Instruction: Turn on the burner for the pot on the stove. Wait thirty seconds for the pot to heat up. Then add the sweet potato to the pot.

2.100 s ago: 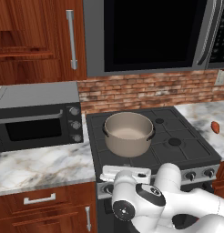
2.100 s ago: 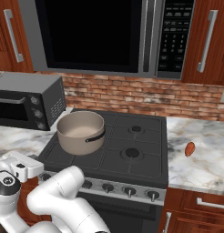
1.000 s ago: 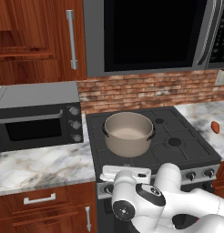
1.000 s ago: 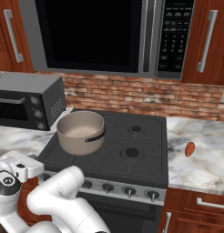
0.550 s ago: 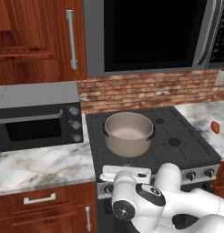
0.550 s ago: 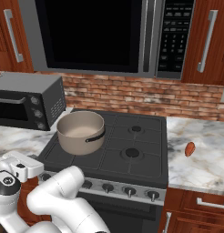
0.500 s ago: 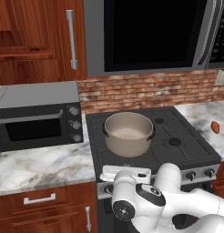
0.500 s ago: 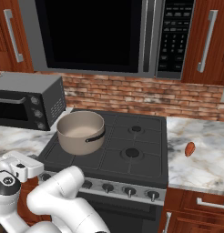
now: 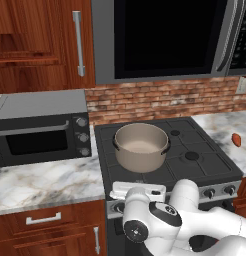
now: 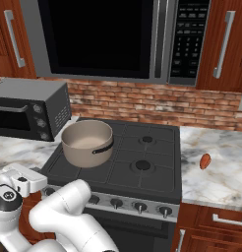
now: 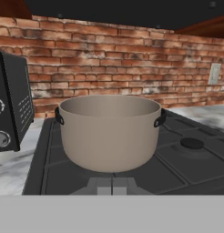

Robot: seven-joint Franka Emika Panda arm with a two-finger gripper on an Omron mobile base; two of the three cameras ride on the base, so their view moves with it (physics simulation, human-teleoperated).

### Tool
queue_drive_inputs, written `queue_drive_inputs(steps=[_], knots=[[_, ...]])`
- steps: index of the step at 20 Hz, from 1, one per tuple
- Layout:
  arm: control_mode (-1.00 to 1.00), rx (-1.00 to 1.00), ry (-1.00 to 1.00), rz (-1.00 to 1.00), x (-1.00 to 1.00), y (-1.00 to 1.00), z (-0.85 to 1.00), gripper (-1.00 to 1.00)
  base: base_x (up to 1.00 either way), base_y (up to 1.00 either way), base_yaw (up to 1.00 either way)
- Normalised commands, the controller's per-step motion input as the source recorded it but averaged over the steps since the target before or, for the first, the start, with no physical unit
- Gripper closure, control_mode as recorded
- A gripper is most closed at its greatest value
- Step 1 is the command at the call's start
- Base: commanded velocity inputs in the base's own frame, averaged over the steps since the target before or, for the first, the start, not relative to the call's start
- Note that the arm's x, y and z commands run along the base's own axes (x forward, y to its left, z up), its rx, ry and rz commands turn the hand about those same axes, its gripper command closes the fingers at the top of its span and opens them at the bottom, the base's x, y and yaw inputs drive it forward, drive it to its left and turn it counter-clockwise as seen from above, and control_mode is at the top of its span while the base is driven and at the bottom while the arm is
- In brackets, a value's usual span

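The grey-beige pot [image 9: 141, 146] [image 10: 87, 141] [image 11: 109, 132] stands on the front-left burner grate [image 9: 109, 168] [image 11: 63, 175] of the black stove [image 9: 215, 165] [image 10: 157, 184]. The pot covers the burner itself, and no flame shows around its base. The sweet potato [image 9: 236, 139] [image 10: 205, 161] lies on the marble counter right of the stove. My gripper [image 11: 112, 185] is shut, low at the stove's front edge and pointing at the pot. My white hand [image 9: 137, 189] [image 10: 22, 180] covers the left end of the knob strip; I cannot tell whether the gripper touches a knob.
A grey toaster oven [image 9: 40, 132] [image 10: 29, 108] stands close to the left of the stove. A microwave [image 9: 160, 37] hangs above. Bare burner caps [image 9: 191, 156] [image 10: 141, 165] lie right of the pot, and the knobs along the stove's front. A brick wall closes the back.
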Motion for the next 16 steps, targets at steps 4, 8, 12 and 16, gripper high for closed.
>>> queue_drive_inputs(steps=[4,8,12,16], knots=[[-1.0,0.0,0.0,0.0,0.0,0.0,0.0,1.0,0.0,0.0,0.0],[-1.0,0.0,0.0,0.0,0.0,0.0,0.0,1.0,0.0,0.0,0.0],[-1.0,0.0,0.0,0.0,0.0,0.0,0.0,1.0,0.0,0.0,0.0],[-1.0,0.0,0.0,0.0,0.0,0.0,0.0,1.0,0.0,0.0,0.0]])
